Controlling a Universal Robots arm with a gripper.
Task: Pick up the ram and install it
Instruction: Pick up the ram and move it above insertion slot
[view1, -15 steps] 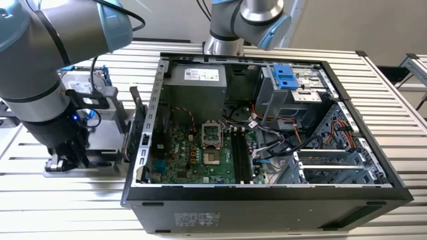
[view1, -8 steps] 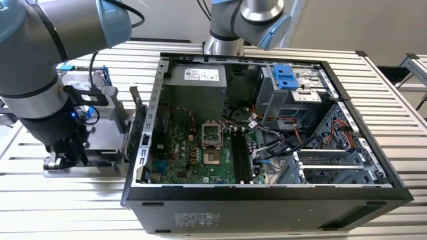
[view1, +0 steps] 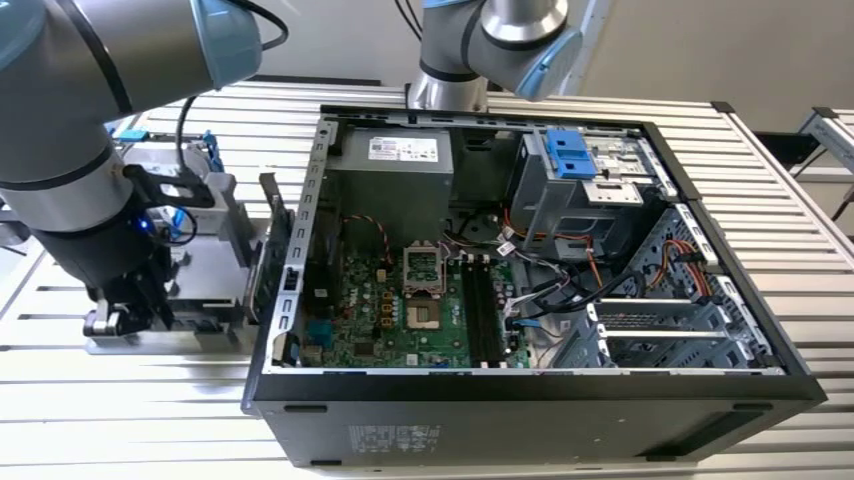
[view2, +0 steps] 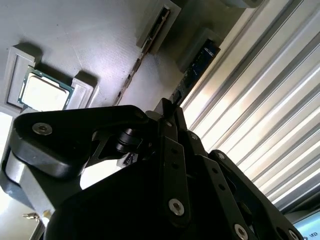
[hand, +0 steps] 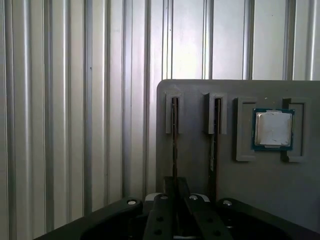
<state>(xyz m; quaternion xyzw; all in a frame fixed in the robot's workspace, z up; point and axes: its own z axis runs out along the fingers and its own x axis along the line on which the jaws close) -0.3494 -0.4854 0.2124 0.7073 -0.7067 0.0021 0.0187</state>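
Single arm, gripper (view1: 114, 320) lowered over a flat grey plastic parts tray (view1: 200, 338). The tray sits on the ribbed aluminium table (view1: 787, 240), at 9 o'clock from the open black computer case (view1: 534, 400) in the exterior view.

The ram (hand: 174, 130) is a long thin dark green circuit-board stick. It stands on edge in the tray slot nearest the tray's outer edge, just beside the ribbed table.

In both wrist views the black gripper (hand: 175, 181) is clenched on this ram, its jaws pressed close on either face. The stick is not lifted out of its slot.

A second dark green memory stick (hand: 216, 135) stands in the neighbouring slot, parallel and untouched. Beyond it a small square silver processor chip (hand: 272, 129) lies flat in its own recess.

Writing: there is a white label (view1: 400, 150) on the grey power supply at 10 o'clock inside the case, and a pale sticker (view1: 396, 437) on the case's near wall. Neither is legible.
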